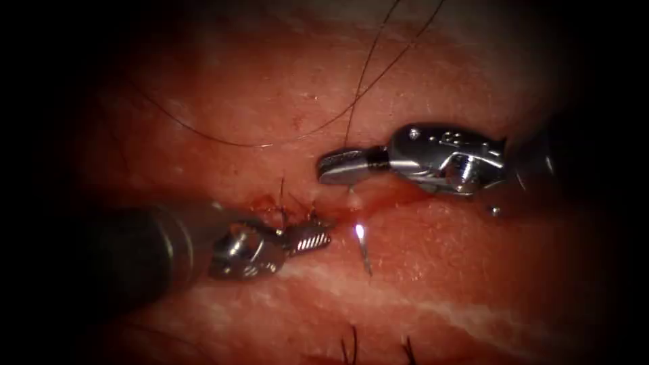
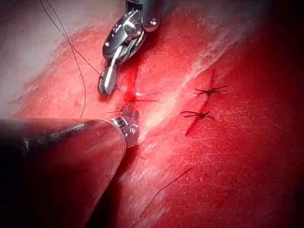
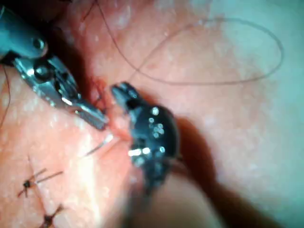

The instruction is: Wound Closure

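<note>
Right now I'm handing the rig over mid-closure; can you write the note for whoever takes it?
Left tool: tip at the cut, beside a tied stitch; not on the needle.
Right tool: fingers shut, seemingly on the needle's rear end.
Needle: held at its rear by the right tool, standing in the tissue, just below the cut in the endoscope view.
Done: several stitches tied.
Left: the cut under the right tool looks open.

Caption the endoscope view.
Curved steel needle stands in pink pork tissue below the cut, between the empty left tool and the right tool holding its rear end.
</note>
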Robot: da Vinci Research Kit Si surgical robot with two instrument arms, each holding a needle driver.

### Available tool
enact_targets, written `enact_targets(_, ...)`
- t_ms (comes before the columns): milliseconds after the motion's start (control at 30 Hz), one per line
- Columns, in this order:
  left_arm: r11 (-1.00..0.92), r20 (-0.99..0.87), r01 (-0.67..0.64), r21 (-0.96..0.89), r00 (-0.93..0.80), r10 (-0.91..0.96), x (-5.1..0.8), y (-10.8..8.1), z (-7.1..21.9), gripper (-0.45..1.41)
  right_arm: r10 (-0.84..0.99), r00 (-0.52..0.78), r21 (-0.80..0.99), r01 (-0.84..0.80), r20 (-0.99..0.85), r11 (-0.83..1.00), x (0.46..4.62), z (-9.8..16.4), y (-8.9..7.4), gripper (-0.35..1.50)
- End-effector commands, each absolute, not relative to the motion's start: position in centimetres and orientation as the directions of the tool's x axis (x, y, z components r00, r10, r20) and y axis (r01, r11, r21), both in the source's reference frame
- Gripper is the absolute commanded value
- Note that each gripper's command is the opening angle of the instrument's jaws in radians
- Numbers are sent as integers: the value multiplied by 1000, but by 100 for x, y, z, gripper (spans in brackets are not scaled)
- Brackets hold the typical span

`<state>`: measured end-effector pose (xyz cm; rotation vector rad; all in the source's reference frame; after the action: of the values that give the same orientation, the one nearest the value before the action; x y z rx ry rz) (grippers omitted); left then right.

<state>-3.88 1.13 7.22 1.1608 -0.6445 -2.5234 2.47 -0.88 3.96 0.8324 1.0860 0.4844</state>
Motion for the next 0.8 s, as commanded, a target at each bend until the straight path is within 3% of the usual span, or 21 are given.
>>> enact_targets(33,-859,-643,73,506,-632,-433,-395,108,729,-8,713,412,795,50,-568,604,247,403,-105,-35)
enact_targets(267,-859,-639,71,507,-638,-429,-398,104,724,-6,722,410,800,34,-558,599,238,405,-100,-35)
enact_targets(333,-862,-643,66,502,-638,-424,-399,102,722,-4,740,381,800,-1,-555,600,237,405,-93,34)
enact_targets(367,-855,-637,78,513,-634,-439,-401,101,720,8,752,337,791,-34,-566,610,235,405,-82,91)
enact_targets(433,-837,-621,104,537,-622,-476,-405,100,718,28,757,295,778,-66,-583,625,228,404,-64,108)
enact_targets(500,-823,-608,125,554,-615,-502,-407,99,717,34,759,278,775,-72,-589,628,222,403,-56,108)
enact_targets(567,-813,-597,136,566,-614,-517,-409,97,718,54,756,263,767,-82,-600,637,215,403,-49,108)
enact_targets(600,-806,-591,141,575,-610,-528,-410,95,718,76,758,252,763,-100,-601,638,209,404,-46,108)
enact_targets(800,-763,-545,179,621,-602,-584,-418,92,733,63,759,232,757,-119,-608,643,198,411,-46,108)
